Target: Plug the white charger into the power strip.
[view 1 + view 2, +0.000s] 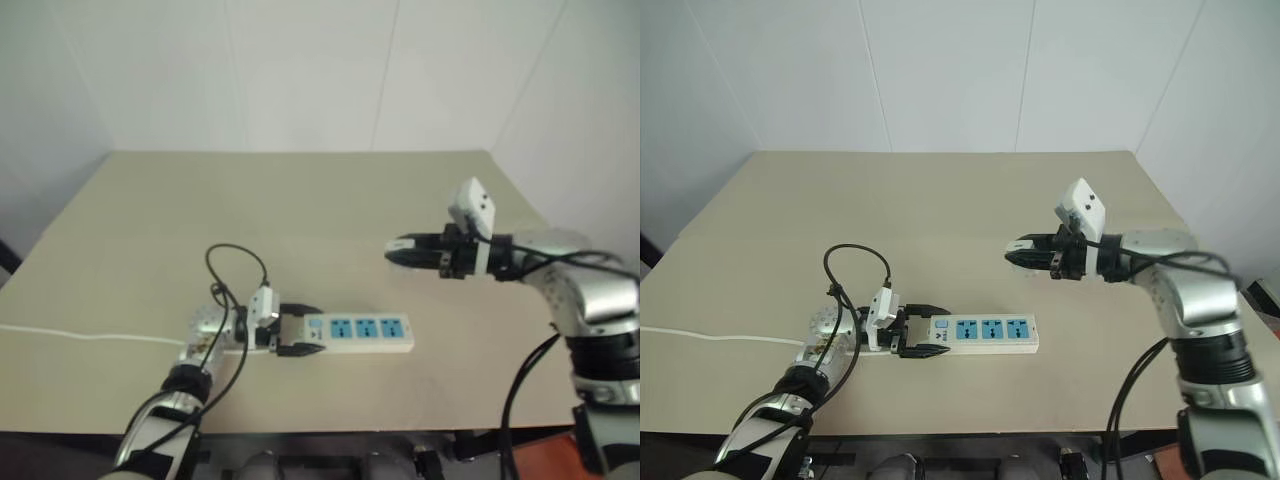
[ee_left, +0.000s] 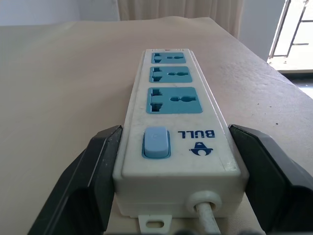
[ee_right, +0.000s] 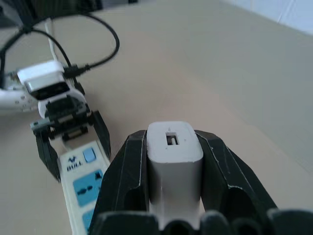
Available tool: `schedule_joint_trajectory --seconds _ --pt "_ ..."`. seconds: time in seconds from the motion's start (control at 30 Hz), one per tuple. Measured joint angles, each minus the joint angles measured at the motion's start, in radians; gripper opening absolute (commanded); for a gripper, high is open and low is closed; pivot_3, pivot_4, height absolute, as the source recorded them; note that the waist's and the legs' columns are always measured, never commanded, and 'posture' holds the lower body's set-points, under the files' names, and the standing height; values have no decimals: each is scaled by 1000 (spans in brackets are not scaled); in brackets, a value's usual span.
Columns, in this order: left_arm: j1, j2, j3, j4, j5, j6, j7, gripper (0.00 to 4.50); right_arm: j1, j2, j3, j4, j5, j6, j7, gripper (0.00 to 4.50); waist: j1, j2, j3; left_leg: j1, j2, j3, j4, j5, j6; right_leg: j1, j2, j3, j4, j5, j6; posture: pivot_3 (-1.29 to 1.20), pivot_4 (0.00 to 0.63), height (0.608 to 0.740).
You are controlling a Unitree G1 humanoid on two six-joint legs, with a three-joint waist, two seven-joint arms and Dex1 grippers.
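The power strip (image 1: 365, 331) lies flat near the table's front edge, its three blue sockets (image 2: 173, 99) facing up and all free. My left gripper (image 1: 312, 331) straddles its switch-and-cord end, with one black finger (image 2: 98, 166) pressed to each long side. The white charger (image 3: 174, 156) sits clamped between the fingers of my right gripper (image 1: 1015, 252), USB port showing and prongs hidden. That gripper hangs level in the air, up and to the right of the strip and pointing left, well apart from the sockets.
The strip's thin white cord (image 1: 90, 337) runs left across the beige table (image 1: 300, 200) and off its edge. A black cable loop (image 1: 236, 262) rises over my left wrist. White walls close the back and right; the table's right edge lies under my right arm.
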Motion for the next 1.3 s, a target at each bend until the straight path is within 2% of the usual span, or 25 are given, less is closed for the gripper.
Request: schedule_joint_trajectory --seconds 0.17,0.53,0.83,1.3 --pt "43 36 -12 -105 1 81 33 3239 17 170 7 130 9 -196 110 1123 -10 0 0 3 3 0 -2 0 0 1 4 0 1 0 -2 0 150 740" --pt "97 102 -28 -253 -2 179 53 3239 -14 413 67 519 -15 -433 297 1123 -19 2 1 3 3 0 -4 0 0 0 4 1 1 0 -3 0 150 740" --pt "140 144 -29 -327 -24 222 64 3239 -60 437 78 717 -80 -555 440 1123 -26 3 2 4 3 0 -4 0 0 0 4 1 2 0 -3 0 150 740" --pt "139 153 -32 -331 -33 253 78 3239 -21 500 88 722 -117 -621 461 1123 -29 3 2 7 3 0 -4 0 0 0 4 2 5 0 -4 0 150 740"
